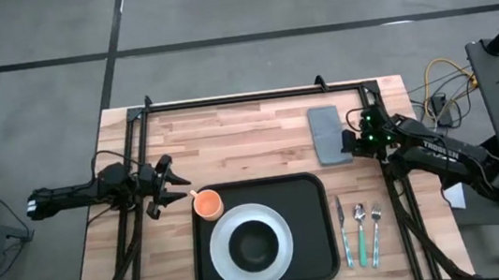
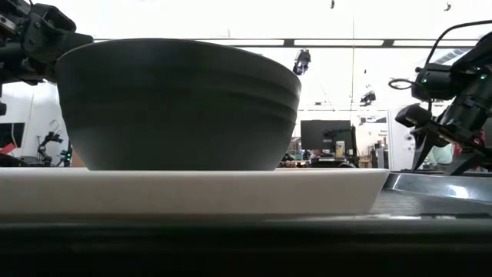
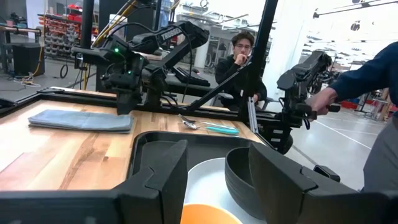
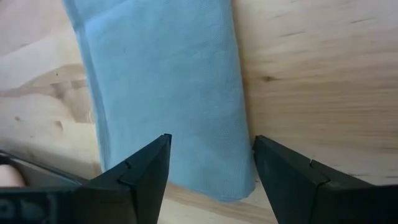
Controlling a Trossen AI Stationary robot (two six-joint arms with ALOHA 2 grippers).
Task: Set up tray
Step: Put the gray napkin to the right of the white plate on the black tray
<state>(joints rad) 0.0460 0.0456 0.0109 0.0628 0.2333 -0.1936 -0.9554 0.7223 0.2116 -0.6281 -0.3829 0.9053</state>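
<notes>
Bowl (image 2: 181, 104): dark, sits on white plate (image 1: 251, 245), closest to the low camera.
Tray (image 1: 308, 199): black, on the near centre of the wooden worktop (image 1: 240, 136), carries plate and bowl.
Orange cup (image 1: 207, 203): at the tray's far-left corner.
Left gripper (image 1: 174, 184): just left of the cup, jaws released, holding nothing.
Right gripper (image 1: 352, 142): at the grey napkin (image 1: 327, 134) behind the tray, jaws spread astride its end.
Cutlery (image 1: 360, 231): three pieces, right of the tray.
</notes>
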